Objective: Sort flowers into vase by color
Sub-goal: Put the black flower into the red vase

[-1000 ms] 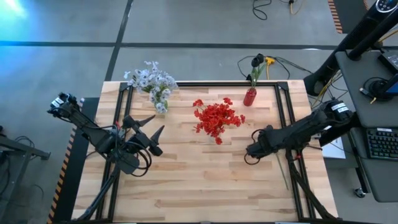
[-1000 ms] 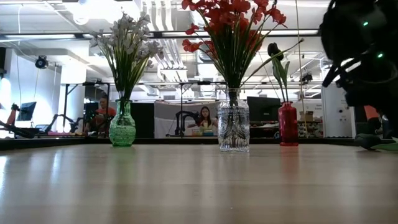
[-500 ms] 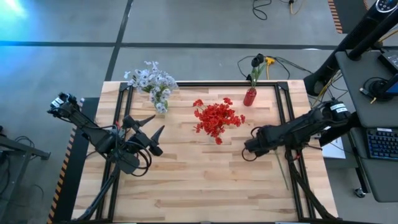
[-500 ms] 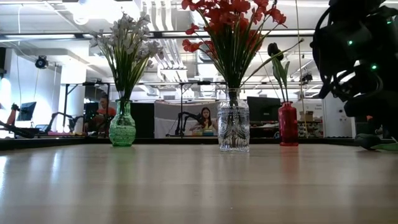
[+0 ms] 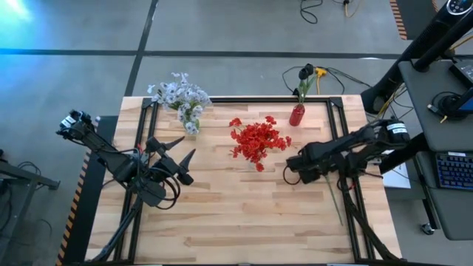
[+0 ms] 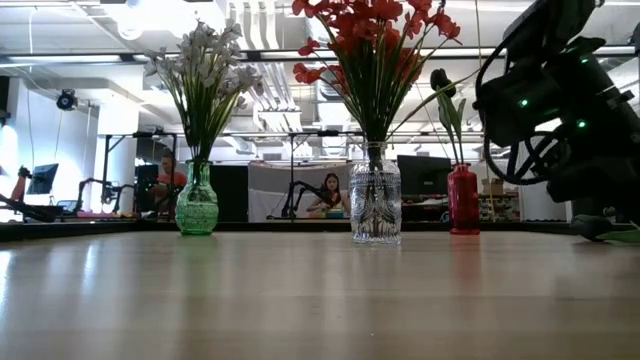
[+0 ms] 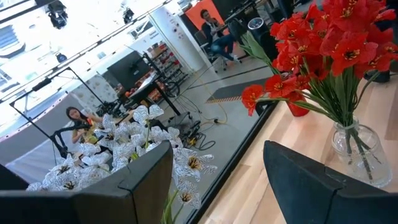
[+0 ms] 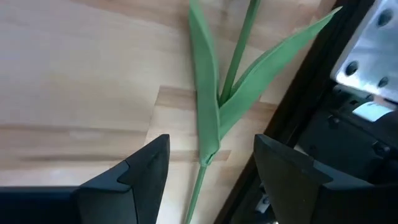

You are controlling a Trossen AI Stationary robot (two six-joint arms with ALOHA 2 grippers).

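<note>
While the left arm waited at the table's left side, the high view showed its left gripper (image 5: 177, 148) with fingers spread apart and holding nothing. The right gripper (image 5: 293, 168) hung over the right part of the table (image 5: 244, 214), just beside the red flowers (image 5: 257, 140). The white flowers (image 5: 179, 96) stood near the far left corner, and a small red vase (image 5: 297, 115) with a dark flower (image 5: 306, 72) stood near the far right. A thin green stem (image 5: 337, 201) lay on the wood by the right rail.

In the low view, a green vase (image 6: 197, 205) held the white blossoms, a clear glass vase (image 6: 375, 208) held the red ones, and the red vase stood to the right of it. The right arm (image 6: 560, 110) filled the right side, raised off the table. People sat in the room behind.

The left wrist view looked past two separated dark fingers (image 7: 314, 180) toward the white and red bouquets.

In the right wrist view, the fingers (image 8: 137, 174) stood apart above the loose stem with its long green leaves (image 8: 208, 106), which lay flat on the wood beside the black rail; nothing was gripped.
</note>
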